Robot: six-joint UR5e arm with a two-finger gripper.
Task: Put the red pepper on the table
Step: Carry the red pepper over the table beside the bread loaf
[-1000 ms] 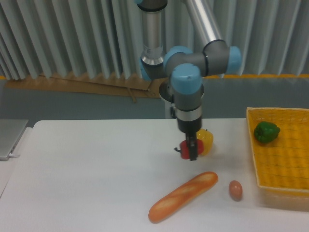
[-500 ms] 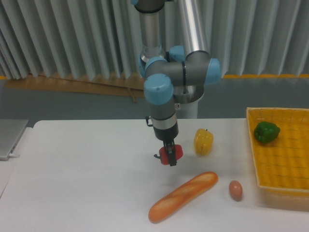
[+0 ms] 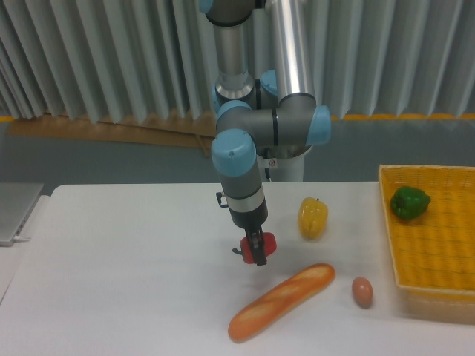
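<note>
Camera, claw (image 3: pixel 254 251) gripping red pepper (image 3: pixel 266 242)

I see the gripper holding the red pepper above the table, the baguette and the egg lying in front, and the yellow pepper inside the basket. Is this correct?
Not quite. The fixed camera shows the yellow pepper standing on the table, not in the basket; the basket holds the green pepper. The rest is right: the gripper holds the red pepper, with the baguette and egg in front.

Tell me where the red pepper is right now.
The red pepper is clamped in the gripper near the middle of the table, left of the yellow pepper and above the bread loaf.
</note>
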